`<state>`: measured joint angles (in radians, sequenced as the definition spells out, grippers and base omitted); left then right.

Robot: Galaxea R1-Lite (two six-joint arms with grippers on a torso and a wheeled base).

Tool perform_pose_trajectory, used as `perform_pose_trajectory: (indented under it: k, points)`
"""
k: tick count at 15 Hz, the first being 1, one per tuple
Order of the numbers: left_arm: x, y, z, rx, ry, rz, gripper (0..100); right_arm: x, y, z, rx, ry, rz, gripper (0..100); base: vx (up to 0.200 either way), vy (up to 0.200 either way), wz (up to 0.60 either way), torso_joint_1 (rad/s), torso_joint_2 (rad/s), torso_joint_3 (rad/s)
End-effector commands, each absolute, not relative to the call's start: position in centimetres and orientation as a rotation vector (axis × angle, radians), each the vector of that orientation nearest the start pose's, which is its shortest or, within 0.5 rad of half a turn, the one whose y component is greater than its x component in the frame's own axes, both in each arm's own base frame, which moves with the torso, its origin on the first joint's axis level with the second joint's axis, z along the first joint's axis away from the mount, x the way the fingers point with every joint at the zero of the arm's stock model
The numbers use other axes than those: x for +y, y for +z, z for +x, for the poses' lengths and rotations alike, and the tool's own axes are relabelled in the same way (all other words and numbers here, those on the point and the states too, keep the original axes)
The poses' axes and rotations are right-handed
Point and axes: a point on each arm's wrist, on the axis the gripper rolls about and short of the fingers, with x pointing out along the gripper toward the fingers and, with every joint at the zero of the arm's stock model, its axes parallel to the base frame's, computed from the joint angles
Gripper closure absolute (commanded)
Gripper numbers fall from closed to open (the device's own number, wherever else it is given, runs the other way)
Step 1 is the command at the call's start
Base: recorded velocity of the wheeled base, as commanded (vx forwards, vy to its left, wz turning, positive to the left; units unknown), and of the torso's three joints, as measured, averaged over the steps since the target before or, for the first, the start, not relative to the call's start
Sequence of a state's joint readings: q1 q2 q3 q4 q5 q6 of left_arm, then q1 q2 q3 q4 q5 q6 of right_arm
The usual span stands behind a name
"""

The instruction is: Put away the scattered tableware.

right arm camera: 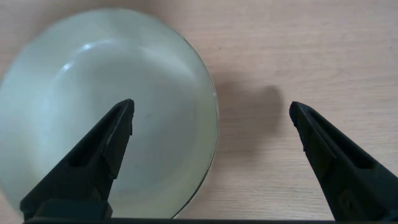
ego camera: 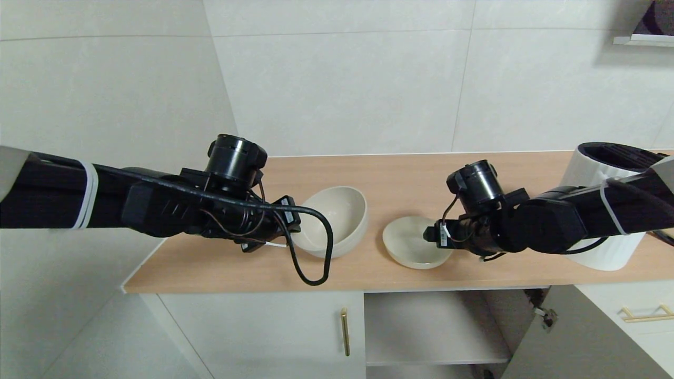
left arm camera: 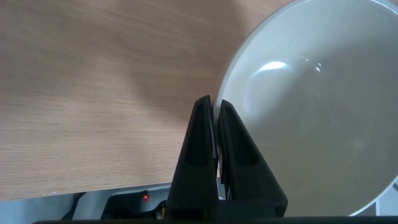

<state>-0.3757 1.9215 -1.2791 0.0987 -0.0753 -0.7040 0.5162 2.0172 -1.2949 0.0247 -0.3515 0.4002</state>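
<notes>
Two cream bowls sit on the wooden countertop (ego camera: 410,179). The larger bowl (ego camera: 337,216) (left arm camera: 311,112) is tipped on its side, its opening facing left. My left gripper (ego camera: 292,221) (left arm camera: 215,99) is shut on its left rim, with the rim pinched between the fingers. To its right, the smaller shallow bowl (ego camera: 408,245) (right arm camera: 93,112) rests flat. My right gripper (ego camera: 429,234) (right arm camera: 210,104) is open just above that bowl's right rim. One finger is over the bowl's inside and the other is over bare wood.
A tall white ribbed container (ego camera: 611,258) stands at the right end of the counter, behind my right arm. Below the counter, a cabinet compartment (ego camera: 432,326) stands open, its door (ego camera: 547,337) swung out to the right. A closed door with a gold handle (ego camera: 345,331) is on the left.
</notes>
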Motion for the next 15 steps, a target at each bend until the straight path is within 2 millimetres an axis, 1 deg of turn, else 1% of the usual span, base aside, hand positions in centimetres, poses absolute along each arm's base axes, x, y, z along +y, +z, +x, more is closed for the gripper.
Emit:
perform_pose_trajectory:
  k: [1, 5, 6, 15]
  points:
    - [-13.49, 16.94, 33.74, 0.850, -0.152, -0.549, 100, 18.48, 13.84, 33.94, 0.706, 0.020, 0.063, 0, 0.000, 0.000, 0.00, 0.000, 0.00, 0.000]
    - [-13.50, 16.88, 33.76, 0.851, -0.152, -0.549, 100, 18.50, 13.72, 33.98, 0.709, 0.019, 0.062, 0, 0.000, 0.000, 0.00, 0.000, 0.00, 0.000]
    - [-13.50, 16.88, 33.76, 0.851, -0.152, -0.549, 100, 18.50, 13.72, 33.98, 0.709, 0.019, 0.062, 100, 0.000, 0.000, 0.00, 0.000, 0.00, 0.000]
    - [-13.54, 16.79, 33.70, 0.856, -0.152, -0.548, 100, 18.75, 13.95, 33.81, 0.703, 0.028, 0.066, 100, 0.000, 0.000, 0.00, 0.000, 0.00, 0.000]
